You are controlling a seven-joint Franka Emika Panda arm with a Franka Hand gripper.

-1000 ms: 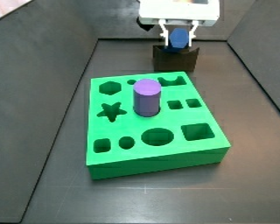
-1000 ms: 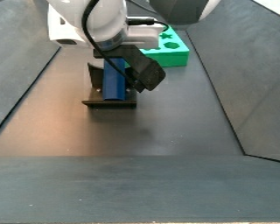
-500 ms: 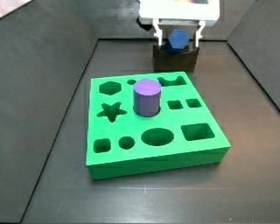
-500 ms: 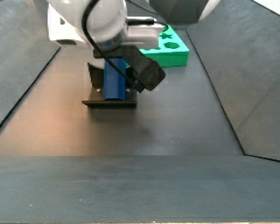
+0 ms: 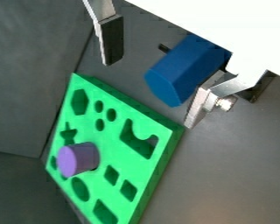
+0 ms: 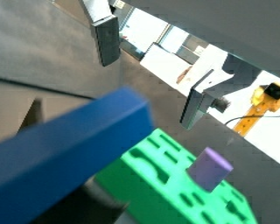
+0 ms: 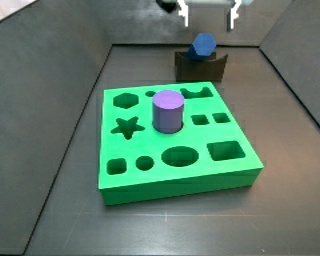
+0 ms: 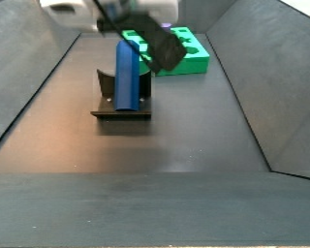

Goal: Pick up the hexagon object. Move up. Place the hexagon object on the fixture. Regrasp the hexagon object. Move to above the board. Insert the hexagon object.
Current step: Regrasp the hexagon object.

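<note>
The gripper (image 7: 210,12) hangs high at the far end, fingers (image 5: 106,39) silver metal with black pads at the tips; hexagon object (image 8: 127,72) smooth matt blue plastic.

The pincer (image 7: 210,14) has let go of the hexagon object (image 8: 127,72) and risen.

Four Cameras, One Shared Scene

We get two fixed side views from opposite ends: one looks across the board (image 7: 176,140) toward the fixture (image 7: 200,66), one has the fixture (image 8: 121,105) nearer. Our wrist views look down past the gripper (image 5: 154,74) fingers, close above the hexagon object (image 5: 185,69).
</note>
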